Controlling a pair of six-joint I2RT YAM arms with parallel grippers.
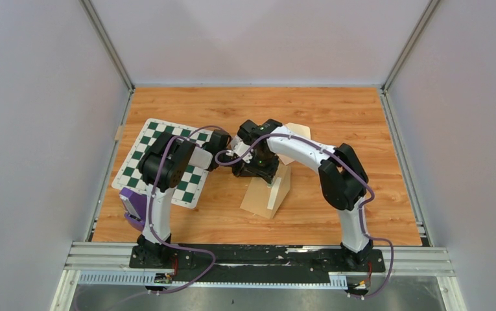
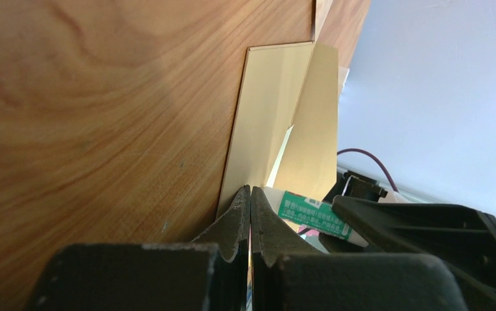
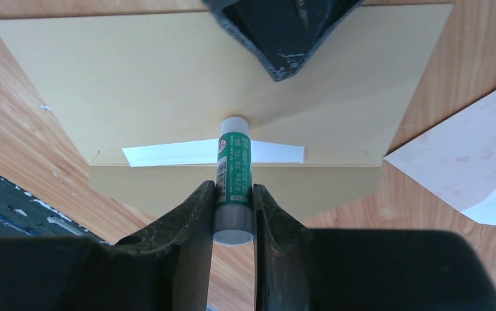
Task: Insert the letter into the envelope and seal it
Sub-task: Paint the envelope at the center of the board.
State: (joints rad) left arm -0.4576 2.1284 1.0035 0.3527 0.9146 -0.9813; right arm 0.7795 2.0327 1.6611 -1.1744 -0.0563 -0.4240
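The right end effector (image 3: 233, 191) is clamped on a glue stick (image 3: 233, 165). The stick's white tip touches the tan paper of the envelope (image 3: 135, 78) just ahead of the fingers, right above the open mouth. Opposite it, the left end effector (image 2: 250, 194) is closed with its tips planted on the envelope; whether they nip any paper I cannot tell. To the right of the right end effector, clear of the envelope, a pale sheet with faint ornament lies on the bench (image 3: 11, 142). It looks like a letter (image 3: 465, 162), but insertion seems done, as a white strip in the mouth shows the letter inside. By my reading, gluing is under way with the mouth open. What is left is finishing the glue, folding the flap shut and pressing it down.
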